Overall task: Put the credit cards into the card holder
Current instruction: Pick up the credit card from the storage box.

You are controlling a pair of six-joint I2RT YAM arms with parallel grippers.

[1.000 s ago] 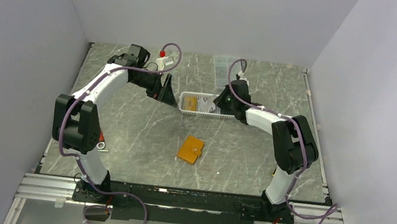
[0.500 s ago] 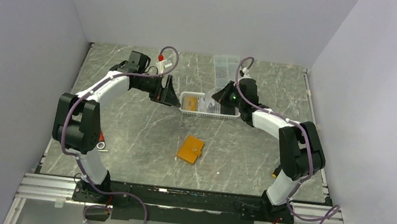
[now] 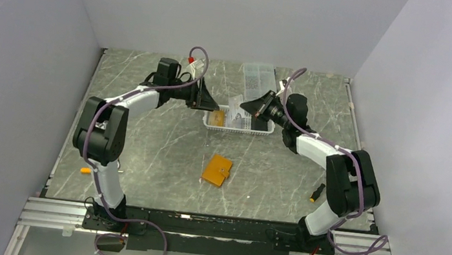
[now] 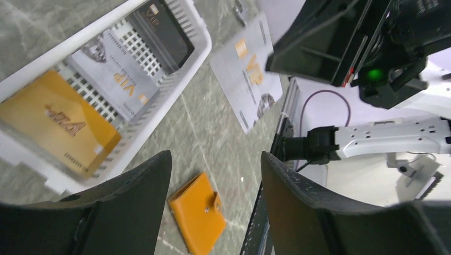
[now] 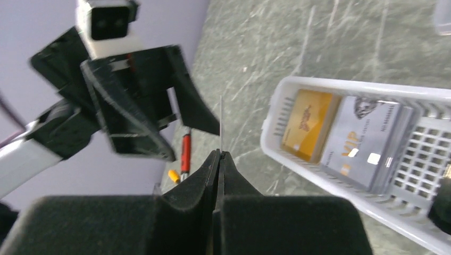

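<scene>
Card holder [image 3: 217,170] lies shut on the surface [image 3: 156,145], 6 o'clock from the basket [image 3: 238,130]; we see nothing loaded yet. Right tool [image 5: 219,154] clamps one pale card [image 4: 247,74] near the basket; left tool [image 4: 215,159] open, empty. Three credit cards [image 4: 58,125] sit in the basket.

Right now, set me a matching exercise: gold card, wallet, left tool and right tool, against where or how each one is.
Things:
1. gold card
2. wallet
3. left tool
4. right tool

Places or states:
A. shut on a pale card
B. closed, lying on the table
C. open, holding nothing
D. lying in the basket

Pairs: 1-D, 2-B, 3-C, 4-A
</scene>
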